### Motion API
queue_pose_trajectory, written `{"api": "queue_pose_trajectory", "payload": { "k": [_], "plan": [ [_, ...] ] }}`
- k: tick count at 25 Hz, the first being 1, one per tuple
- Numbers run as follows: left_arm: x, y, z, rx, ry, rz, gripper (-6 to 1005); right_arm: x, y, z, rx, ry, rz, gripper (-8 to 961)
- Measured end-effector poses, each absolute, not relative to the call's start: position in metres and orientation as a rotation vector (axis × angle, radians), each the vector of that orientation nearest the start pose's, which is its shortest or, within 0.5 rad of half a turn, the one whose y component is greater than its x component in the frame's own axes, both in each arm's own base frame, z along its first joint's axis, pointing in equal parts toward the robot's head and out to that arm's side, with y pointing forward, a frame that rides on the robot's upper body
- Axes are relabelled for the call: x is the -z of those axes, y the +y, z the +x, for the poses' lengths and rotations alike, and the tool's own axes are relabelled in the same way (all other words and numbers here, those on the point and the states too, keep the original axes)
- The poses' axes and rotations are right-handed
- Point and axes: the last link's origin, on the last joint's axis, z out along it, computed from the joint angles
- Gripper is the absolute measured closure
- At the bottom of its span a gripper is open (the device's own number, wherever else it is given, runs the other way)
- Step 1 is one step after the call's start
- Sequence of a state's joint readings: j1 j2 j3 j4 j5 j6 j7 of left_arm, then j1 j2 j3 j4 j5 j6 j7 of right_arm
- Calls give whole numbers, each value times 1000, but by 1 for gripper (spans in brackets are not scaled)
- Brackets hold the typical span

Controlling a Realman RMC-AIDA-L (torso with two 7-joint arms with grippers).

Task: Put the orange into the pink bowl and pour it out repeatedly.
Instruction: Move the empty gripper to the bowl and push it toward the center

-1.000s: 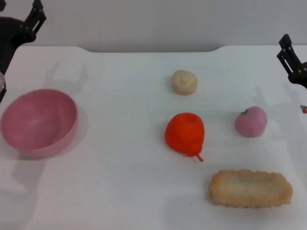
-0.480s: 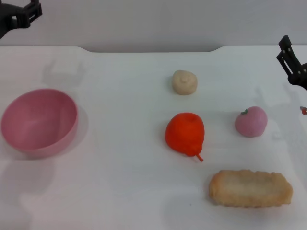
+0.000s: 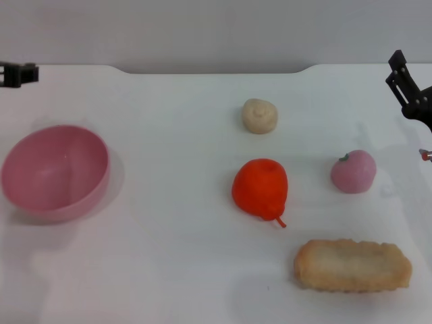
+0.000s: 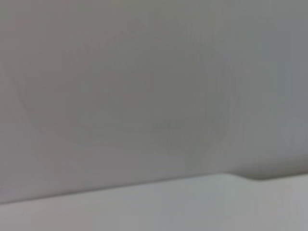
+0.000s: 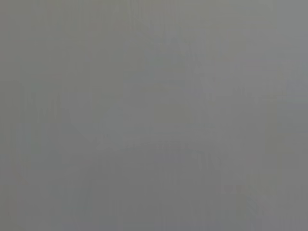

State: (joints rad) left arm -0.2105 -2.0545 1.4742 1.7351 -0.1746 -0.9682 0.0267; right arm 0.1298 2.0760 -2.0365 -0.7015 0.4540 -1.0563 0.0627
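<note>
On the white table [image 3: 169, 270], centre: the orange [image 3: 260, 187], a bright orange-red soft fruit, roundish and pear-like, with a thin curved stem pointing near and right; lying free, nothing touching it. Far left: the pink bowl [image 3: 54, 172], matte, deep, upright and holding nothing, well apart from the orange. Far of the orange: a beige bun [image 3: 260, 115]. Right of it: a small pink peach [image 3: 353, 171]. Near right: a breaded oblong piece [image 3: 352, 264]. The left gripper [image 3: 17, 74] sits at the far left edge, the right gripper [image 3: 408, 88] at the far right edge; the right one is open, but whether the left is clenched or released cannot be told.
</note>
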Motion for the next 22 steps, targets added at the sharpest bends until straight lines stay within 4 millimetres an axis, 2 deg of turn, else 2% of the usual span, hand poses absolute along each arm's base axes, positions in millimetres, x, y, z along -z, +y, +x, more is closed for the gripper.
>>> {"api": "queue_pose_trajectory", "payload": {
  "k": [9,12,22],
  "plan": [
    [-90,348,-223,-110,-982,-1802,225,14,303,275,-892,469,-1575,160],
    [-78,347,-233,-150,-1013,-1820,228,15,304,274,-891,468,-1578,162],
    [-69,346,-253,-201,-1076,-1813,237,17,308,274,-880,479,-1592,168]
  ]
}}
